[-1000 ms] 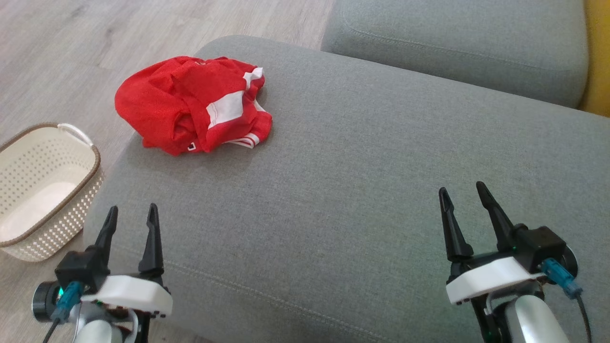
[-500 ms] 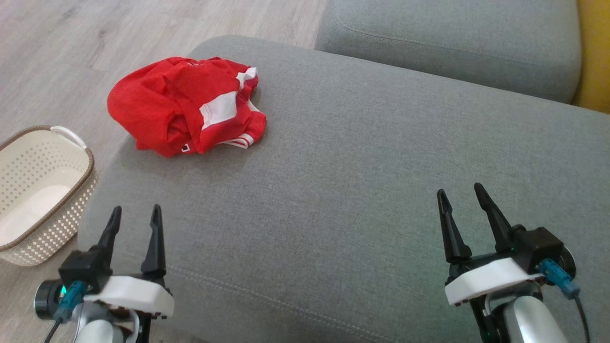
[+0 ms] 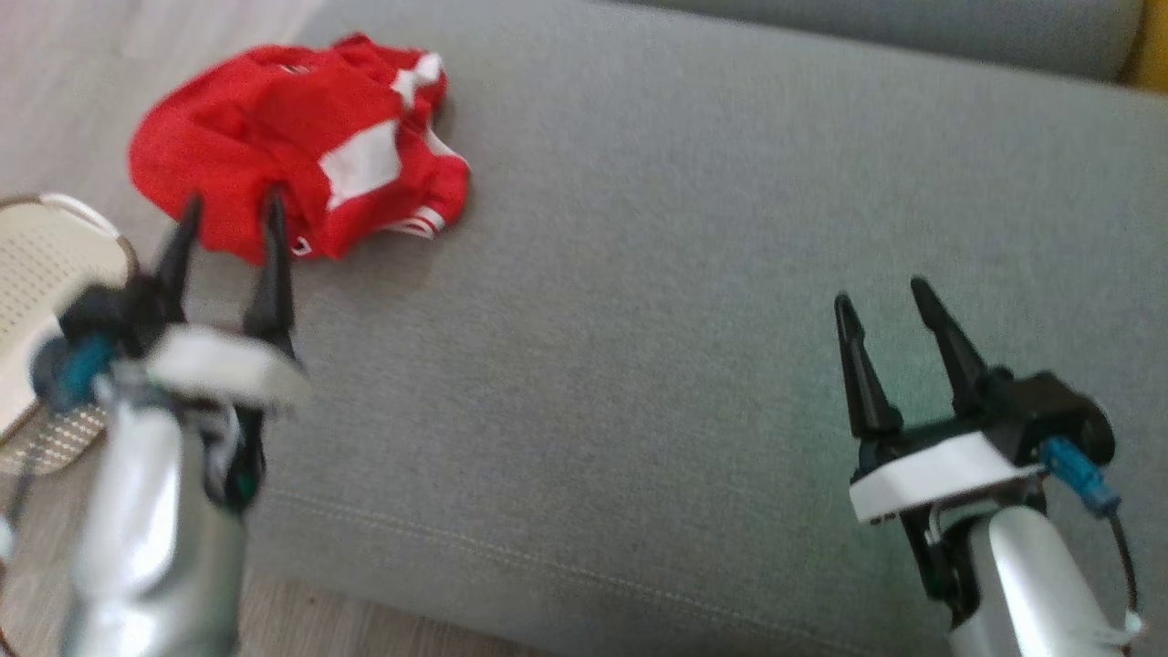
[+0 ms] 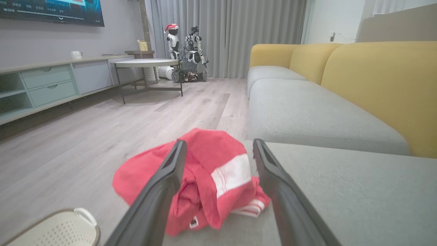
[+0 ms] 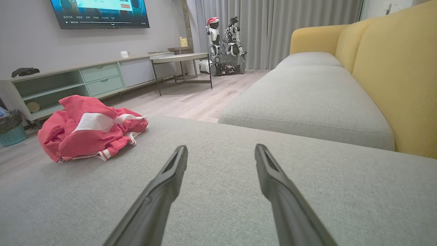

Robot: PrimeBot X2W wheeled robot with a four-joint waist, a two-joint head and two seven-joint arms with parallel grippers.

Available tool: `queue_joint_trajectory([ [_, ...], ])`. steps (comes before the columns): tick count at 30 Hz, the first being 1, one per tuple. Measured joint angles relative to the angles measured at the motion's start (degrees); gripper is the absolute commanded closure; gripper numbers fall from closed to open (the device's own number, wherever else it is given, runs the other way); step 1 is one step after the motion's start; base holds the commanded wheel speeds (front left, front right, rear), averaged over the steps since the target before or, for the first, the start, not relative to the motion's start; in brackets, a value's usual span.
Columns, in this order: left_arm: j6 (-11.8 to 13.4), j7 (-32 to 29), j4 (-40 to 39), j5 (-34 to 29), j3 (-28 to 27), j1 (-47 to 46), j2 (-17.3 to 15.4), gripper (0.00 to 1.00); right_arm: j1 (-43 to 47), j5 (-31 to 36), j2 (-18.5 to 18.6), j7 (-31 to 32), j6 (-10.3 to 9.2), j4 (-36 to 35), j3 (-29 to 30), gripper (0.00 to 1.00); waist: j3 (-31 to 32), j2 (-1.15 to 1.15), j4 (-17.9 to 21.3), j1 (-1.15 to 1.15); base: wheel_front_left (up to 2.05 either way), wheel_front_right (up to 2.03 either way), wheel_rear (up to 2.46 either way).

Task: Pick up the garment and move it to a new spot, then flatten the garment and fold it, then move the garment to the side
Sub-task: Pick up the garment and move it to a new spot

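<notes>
left tool (image 3: 232, 199) blurred & spread, garment (image 3: 274, 119) partly behind it, basket (image 3: 50, 265) cut off

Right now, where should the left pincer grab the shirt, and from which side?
Probably the raised fold on the shirt, left of its white panel, approached from the near side, where the open left pincer points. That hump stands proud of the cushion, easy to pinch.

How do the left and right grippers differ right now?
The left gripper points at the red garment, close to it; the right gripper is over bare sofa cushion, far from it. The left looks blurred, the right sharp. Both are open and empty.
</notes>
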State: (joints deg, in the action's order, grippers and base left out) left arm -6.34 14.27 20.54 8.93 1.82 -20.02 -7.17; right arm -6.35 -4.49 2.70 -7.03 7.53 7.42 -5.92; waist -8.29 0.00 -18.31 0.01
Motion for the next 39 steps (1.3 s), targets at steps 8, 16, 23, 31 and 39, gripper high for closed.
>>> queue_joint_trajectory([
  [8,-0.78,-2.67,14.59,2.03,1.6,-18.71,-5.03,0.0,-4.81,1.54,0.08,1.01,0.0,-2.01,-0.69,0.0,-7.83,0.0,3.49,0.01,0.0,0.0,0.0],
  [16,-1.21,-8.71,32.98,6.45,3.1,-28.46,-9.01,0.0,-7.41,1.55,0.18,0.98,0.0,-2.4,-0.69,0.0,-14.8,0.0,7.99,0.01,0.0,0.0,0.0],
  [23,-1.22,-12.57,41.57,8.82,4.7,-33.49,-10.92,0.1,-8.12,1.55,0.23,0.92,0.0,-2.59,-0.11,0.0,-17.62,0.0,9.47,0.0,0.0,0.0,0.0],
  [31,-1.01,-3.91,42.72,8.27,5.63,-35.16,-11.82,1.0,-8.38,1.55,0.25,0.9,0.0,-2.48,0.94,0.0,-16.74,0.0,8.87,0.0,0.0,0.0,0.0],
  [39,0.32,0.02,35.17,7.7,5.23,-34.96,-12.69,1.0,-7.78,1.25,0.25,0.19,0.0,-1.87,2.08,0.0,-12.29,0.0,7.72,0.0,0.0,0.0,0.0],
])
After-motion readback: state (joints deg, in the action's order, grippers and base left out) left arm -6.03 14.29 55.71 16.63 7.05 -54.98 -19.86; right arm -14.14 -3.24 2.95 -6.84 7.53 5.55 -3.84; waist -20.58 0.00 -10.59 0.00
